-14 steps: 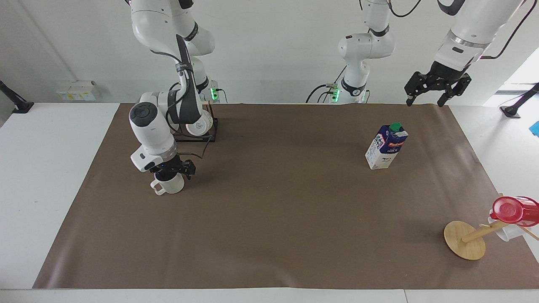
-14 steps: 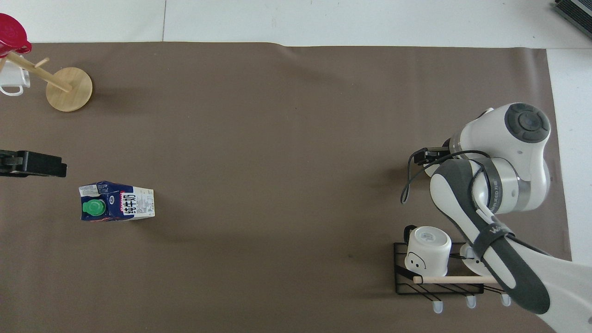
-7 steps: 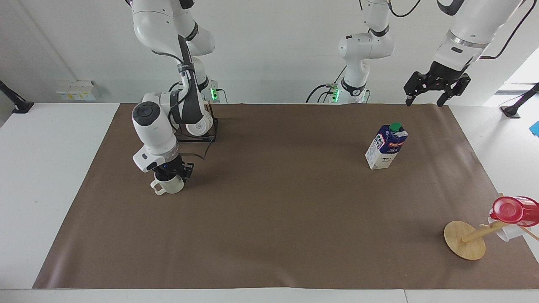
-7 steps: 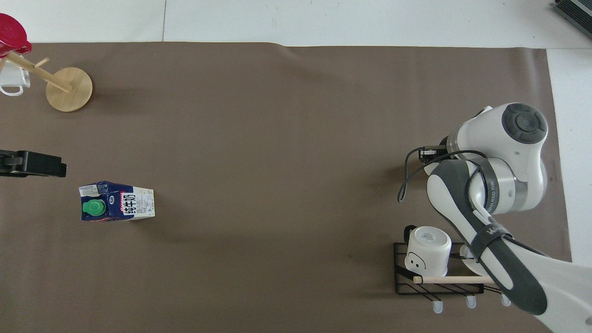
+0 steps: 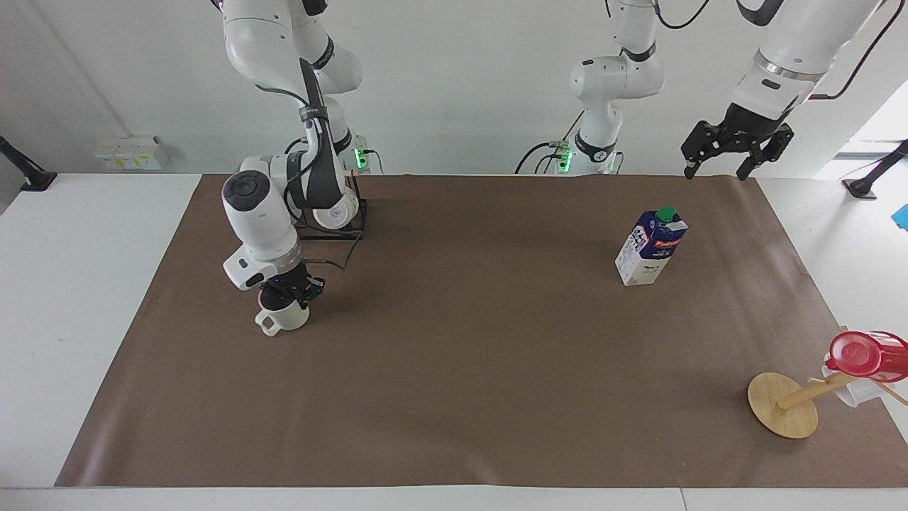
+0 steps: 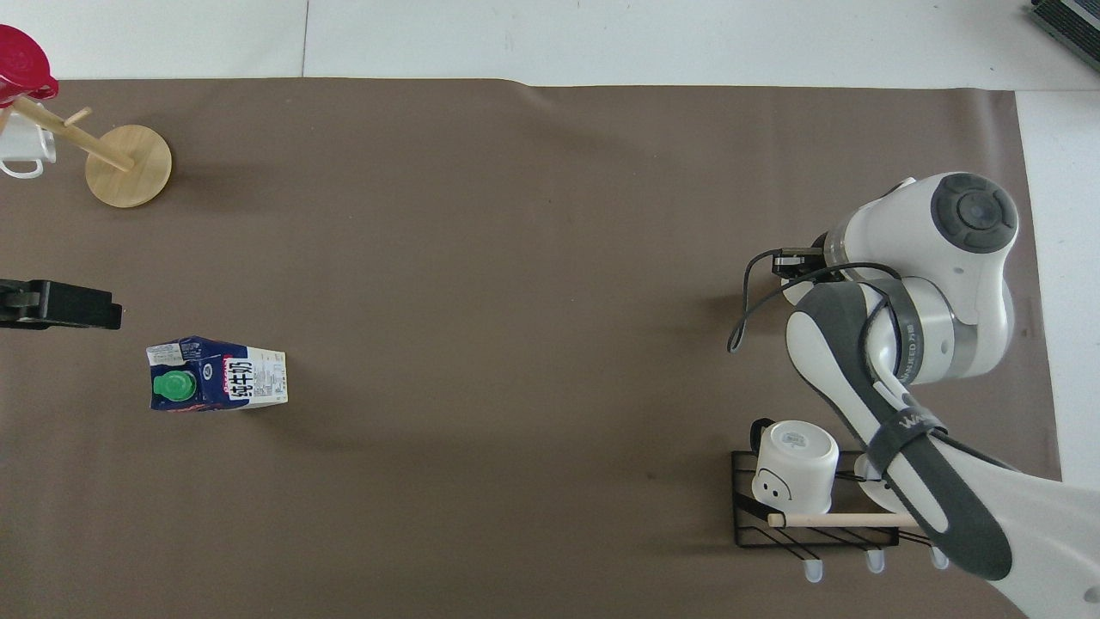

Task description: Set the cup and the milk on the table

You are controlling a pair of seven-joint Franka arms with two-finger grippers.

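Nearest the robots, at the right arm's end of the table (image 5: pixel 78 284), a black wire rack (image 6: pixel 812 524) with a wooden rail holds a white mug (image 6: pixel 795 464) tipped over, a smiley mark on its side. Just farther out, the right gripper (image 5: pixel 289 292) is down on the cup (image 5: pixel 282 317), a cream mug standing upright on the brown paper sheet (image 5: pixel 454 369), its loop handle turned away from the robots; the fingers are pressed together on the rim. Toward the left arm's end, the milk (image 5: pixel 651 247) stands upright on the paper, a tall blue-and-white carton with a green screw cap and a red band. The left gripper (image 5: pixel 716 169) hangs raised and spread over the paper's edge, holding nothing. Farthest out at that end, a wooden mug tree (image 5: pixel 784 404) carries a red translucent cup (image 5: pixel 862 355) and a white mug (image 6: pixel 21 150).
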